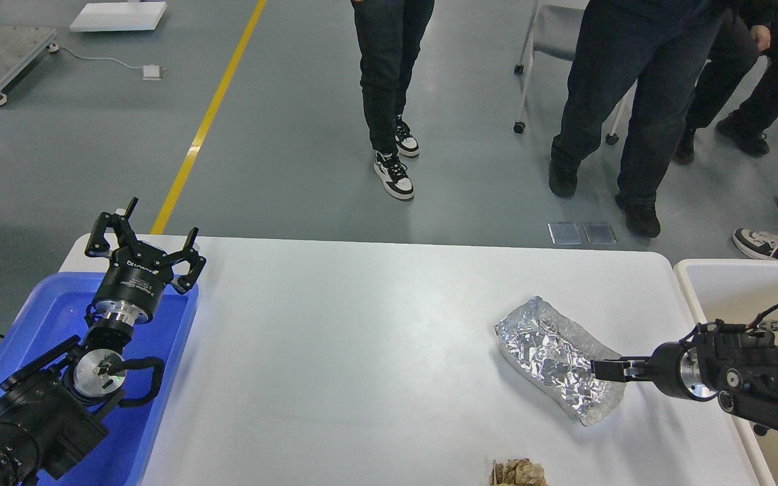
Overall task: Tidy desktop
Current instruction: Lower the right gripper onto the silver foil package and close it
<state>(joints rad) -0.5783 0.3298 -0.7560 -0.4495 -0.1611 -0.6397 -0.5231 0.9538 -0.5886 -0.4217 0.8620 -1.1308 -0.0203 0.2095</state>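
Desktop [362, 337], foil packet [554, 358] at right claw [598, 370], grip unclear, left claw [149, 239] spread empty over blue tray [44, 317]

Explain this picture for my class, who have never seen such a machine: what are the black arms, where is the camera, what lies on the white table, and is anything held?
The camera sits in a humanoid robot's head, looking down at the desktop. The two black arms are its own. The left gripper is open, holding nothing, above a blue tray. The right gripper reaches sideways onto a crumpled foil packet; whether it grips the packet cannot be told. A crumpled brown paper ball lies at the near edge. An off-white bin stands on the right. People stand behind.
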